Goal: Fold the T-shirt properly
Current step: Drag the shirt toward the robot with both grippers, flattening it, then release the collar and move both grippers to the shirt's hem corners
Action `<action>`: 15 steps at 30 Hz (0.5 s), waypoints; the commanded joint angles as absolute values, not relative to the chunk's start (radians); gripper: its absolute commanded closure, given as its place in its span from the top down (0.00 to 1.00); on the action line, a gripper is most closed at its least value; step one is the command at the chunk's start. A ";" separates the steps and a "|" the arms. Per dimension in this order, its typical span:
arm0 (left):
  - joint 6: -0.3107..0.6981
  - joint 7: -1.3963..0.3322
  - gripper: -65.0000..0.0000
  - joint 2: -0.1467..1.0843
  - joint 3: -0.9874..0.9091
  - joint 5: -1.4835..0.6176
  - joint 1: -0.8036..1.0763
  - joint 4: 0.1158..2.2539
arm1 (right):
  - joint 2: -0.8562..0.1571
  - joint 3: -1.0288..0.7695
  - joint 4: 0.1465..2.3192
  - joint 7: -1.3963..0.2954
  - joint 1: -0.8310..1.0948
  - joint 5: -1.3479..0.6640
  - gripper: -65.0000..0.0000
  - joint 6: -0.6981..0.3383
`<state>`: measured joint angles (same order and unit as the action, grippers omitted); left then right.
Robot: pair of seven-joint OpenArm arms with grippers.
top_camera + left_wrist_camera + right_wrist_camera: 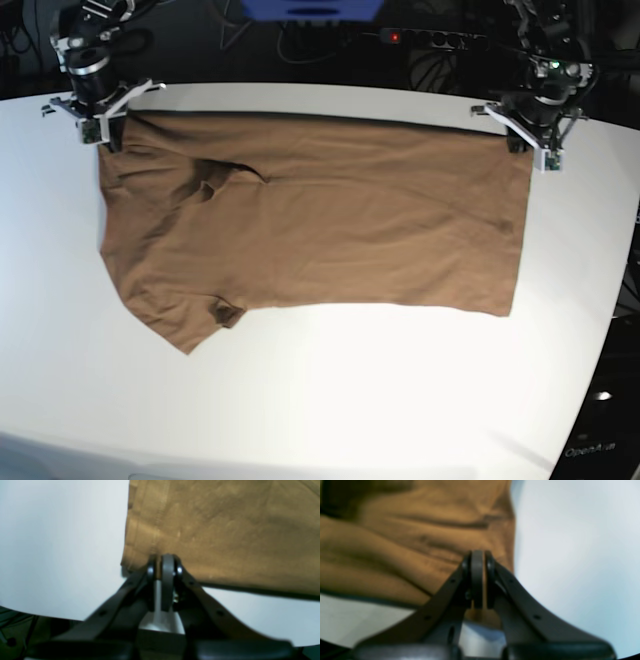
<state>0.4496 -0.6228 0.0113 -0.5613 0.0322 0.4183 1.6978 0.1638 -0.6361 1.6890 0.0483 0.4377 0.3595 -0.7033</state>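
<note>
While the T-shirt (320, 225) lies spread across the far half of the white table (330, 400), we have it pinched at both far corners. It lies sideways: one sleeve (190, 325) points to about 7 o'clock, and the straight hem runs down the 3 o'clock side.

Our left gripper (527, 140) sits at about 2 o'clock in the base view, jaws closed on the hem corner; its wrist view shows the stitched hem (160, 517) running straight into the closed jaws of the left gripper (163, 566). Our right gripper (103, 128) sits at about 10 o'clock, likewise clamped on the shoulder end, with wrinkled cloth (420, 537) bunched just ahead of the right gripper (478, 563).

We judge the main risk to be a thin bite. If either pinch holds only one layer or just the seam, a lift or pull toward 6 o'clock could let a corner slip and skew the fold. Uneven travel between our arms would drag the creases near 10 o'clock into the fold line.

Toward 6 o'clock we have plenty of bare table to bring the cloth over. Toward 12 o'clock the table edge is close behind both grippers, with cables and a power strip (425, 38) beyond, so little room lies that way.
</note>
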 commanded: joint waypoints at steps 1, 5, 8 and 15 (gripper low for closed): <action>0.453 -0.654 0.05 0.012 -0.562 0.051 0.421 1.701 | 0.157 -0.638 1.698 0.077 0.440 0.343 0.00 -0.698; 0.453 -0.656 0.05 0.013 -0.562 0.053 0.404 1.727 | 0.157 -0.638 1.692 0.079 0.443 0.343 0.00 -0.698; 0.453 -0.662 0.05 0.012 -0.562 0.051 0.401 1.768 | 0.157 -0.638 1.692 0.079 0.444 0.343 0.00 -0.698; 0.453 -0.664 0.05 -0.024 -0.562 0.051 0.406 1.879 | 0.157 -0.639 1.693 0.079 0.446 0.343 0.00 -0.698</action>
